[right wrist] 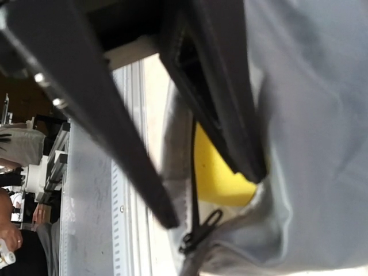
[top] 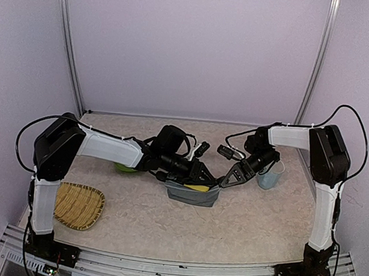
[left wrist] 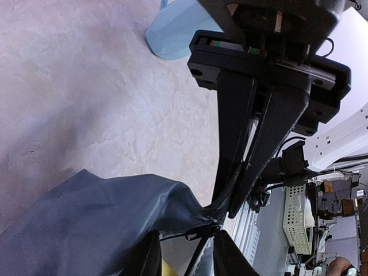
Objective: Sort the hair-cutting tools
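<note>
The grey fabric pouch (top: 191,194) lies at the table's middle with the yellow sponge (top: 198,187) in its open mouth. My left gripper (top: 202,176) is at the pouch's far rim. In the left wrist view it (left wrist: 187,259) is open, and its fingers straddle the zipper edge. My right gripper (top: 223,180) is shut on the pouch's right corner (left wrist: 221,207). The right wrist view shows the sponge (right wrist: 221,172) and the zipper pull (right wrist: 201,230) by that gripper (right wrist: 213,198). I cannot make out scissors or a guard.
A light blue cup (top: 270,175) stands right of the pouch, close to my right wrist. A green thing (top: 125,168) shows under my left forearm. A woven bamboo tray (top: 78,205) sits at the near left.
</note>
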You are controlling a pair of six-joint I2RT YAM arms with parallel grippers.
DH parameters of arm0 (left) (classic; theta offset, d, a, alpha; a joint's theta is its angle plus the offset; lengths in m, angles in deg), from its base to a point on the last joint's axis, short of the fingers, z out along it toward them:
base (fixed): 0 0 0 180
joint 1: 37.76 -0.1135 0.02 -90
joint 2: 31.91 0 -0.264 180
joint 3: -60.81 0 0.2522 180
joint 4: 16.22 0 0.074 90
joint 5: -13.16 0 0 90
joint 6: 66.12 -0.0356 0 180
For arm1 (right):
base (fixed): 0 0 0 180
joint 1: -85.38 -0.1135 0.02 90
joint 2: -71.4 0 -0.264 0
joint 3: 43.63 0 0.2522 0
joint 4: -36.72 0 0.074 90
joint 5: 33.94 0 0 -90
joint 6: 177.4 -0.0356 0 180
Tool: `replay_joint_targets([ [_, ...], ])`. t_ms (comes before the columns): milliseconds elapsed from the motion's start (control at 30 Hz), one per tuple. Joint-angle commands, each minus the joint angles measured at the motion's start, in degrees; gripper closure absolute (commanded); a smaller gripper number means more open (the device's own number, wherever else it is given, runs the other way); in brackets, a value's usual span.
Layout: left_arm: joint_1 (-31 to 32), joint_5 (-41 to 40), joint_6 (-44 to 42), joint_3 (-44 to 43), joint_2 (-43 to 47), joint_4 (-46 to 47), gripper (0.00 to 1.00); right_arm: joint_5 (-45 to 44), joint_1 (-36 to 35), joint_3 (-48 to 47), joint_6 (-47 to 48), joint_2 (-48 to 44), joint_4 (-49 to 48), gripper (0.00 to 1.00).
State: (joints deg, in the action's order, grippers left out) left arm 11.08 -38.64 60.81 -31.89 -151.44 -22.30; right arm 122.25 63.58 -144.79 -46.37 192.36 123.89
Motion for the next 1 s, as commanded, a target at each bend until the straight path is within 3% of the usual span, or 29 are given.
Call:
replay_joint_targets([
  [0,0.9,-0.2,-1.3,-3.5,-1.0,-1.3,0.68,1.0,0.4,-0.9,-0.1,0.4,-0.3,0.98],
  [467,1.3,2.3,-3.2,-6.6,-3.4,-6.8,0.64,1.3,0.4,-0.9,0.3,0.4,-0.1,0.98],
  [967,0.8,5.0,-0.8,-5.2,-2.6,-2.7,0.93,1.3,0.4,-0.8,0.5,0.4,0.0,0.98],
])
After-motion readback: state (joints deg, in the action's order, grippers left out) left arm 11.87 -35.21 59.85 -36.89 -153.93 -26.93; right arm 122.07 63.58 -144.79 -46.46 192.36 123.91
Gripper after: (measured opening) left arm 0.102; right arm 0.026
